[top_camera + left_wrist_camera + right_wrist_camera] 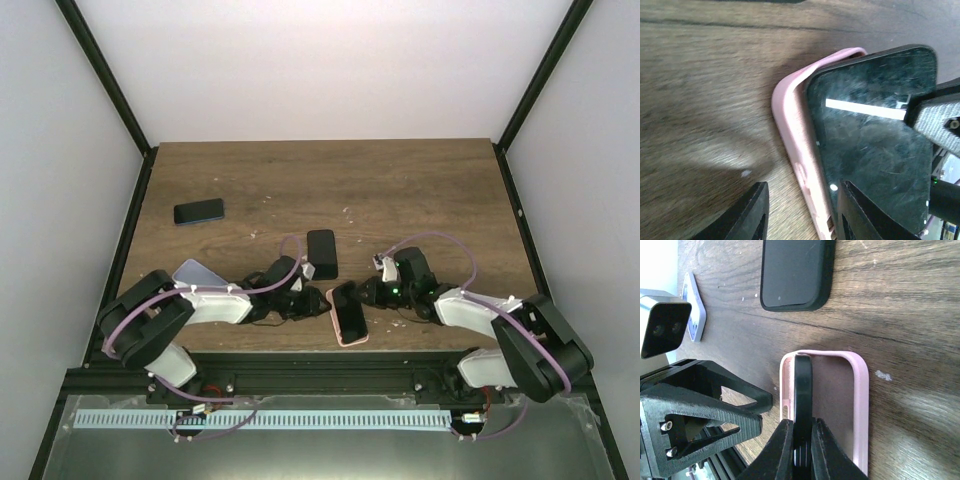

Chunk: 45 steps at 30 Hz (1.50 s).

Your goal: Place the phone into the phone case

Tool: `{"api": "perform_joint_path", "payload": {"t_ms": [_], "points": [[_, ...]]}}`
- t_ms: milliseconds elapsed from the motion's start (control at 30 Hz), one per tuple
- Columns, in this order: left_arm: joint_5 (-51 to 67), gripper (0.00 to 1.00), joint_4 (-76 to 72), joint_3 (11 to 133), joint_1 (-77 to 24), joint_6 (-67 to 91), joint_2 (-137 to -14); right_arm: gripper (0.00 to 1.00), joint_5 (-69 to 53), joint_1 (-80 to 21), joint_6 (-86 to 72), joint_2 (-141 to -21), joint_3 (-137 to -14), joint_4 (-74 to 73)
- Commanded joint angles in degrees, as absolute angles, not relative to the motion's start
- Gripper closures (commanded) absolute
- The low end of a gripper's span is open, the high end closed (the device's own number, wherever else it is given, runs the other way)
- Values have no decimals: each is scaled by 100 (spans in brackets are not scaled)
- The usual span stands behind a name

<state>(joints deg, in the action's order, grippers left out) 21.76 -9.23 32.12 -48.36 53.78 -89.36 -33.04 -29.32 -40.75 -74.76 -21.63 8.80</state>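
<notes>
The pink phone case [352, 333] lies open side up near the table's front edge. The black phone [345, 303] stands on its long edge inside the case, along its left wall, with my right gripper [802, 440] shut on it. In the right wrist view the phone [802, 385] reaches the case's [860, 400] far corner. My left gripper [802, 215] is open and straddles the case's [790, 125] left rim: one finger sits over the bare wood, the other over the phone's glass [870, 135]. Neither finger presses on anything.
A black case [322, 253] lies just beyond the two grippers. A dark phone with a blue edge [199, 211] is at the far left. A pale lavender case [196, 272] rests by the left arm. The table's front edge is close in front of the pink case.
</notes>
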Motion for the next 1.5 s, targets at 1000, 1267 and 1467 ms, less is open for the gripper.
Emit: {"api": "perform_joint_path", "payload": {"t_ms": [1000,1267,1467], "points": [[2758,65,-2317,3285,-4824,5476,-9548,99,-3181,-3372,-4606,-8369,-1591,2739],[2763,65,-2336,3347,-4817,5417,-9581,99,-3066,-3419,-4421,-8486,-1571,2522],[2648,68,-2076,3364,-4820,5376,-9558,93,-2690,-3419,-4232,-8355,-1750,1901]]}}
